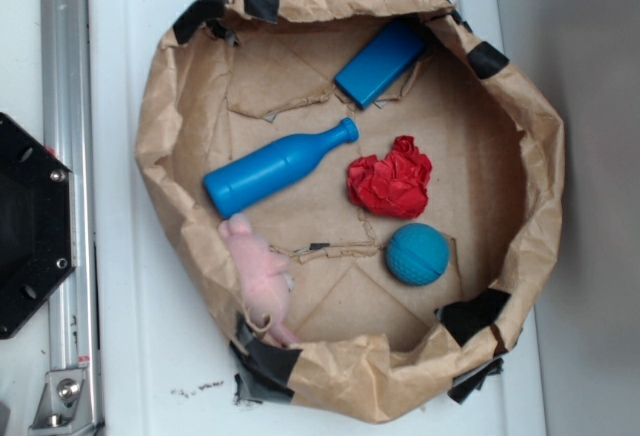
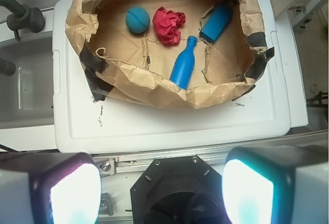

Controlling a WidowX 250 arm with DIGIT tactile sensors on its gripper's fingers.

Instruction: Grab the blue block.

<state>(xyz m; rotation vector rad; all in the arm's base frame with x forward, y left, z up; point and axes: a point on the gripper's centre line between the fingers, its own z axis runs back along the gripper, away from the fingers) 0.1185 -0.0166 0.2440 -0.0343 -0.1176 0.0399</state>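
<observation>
surface: white plastic lid [image 1: 150, 356] | on it: brown paper bag [image 1: 330, 396] (rim rolled down, taped)

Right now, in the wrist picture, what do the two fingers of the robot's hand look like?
The hand shows two blocky fingers at the bottom edge. Each finger has a dark casing around a glossy pad that glows white, tinted pinkish on the one at the picture's left, teal on the other. No markings or cables are visible on them.
</observation>
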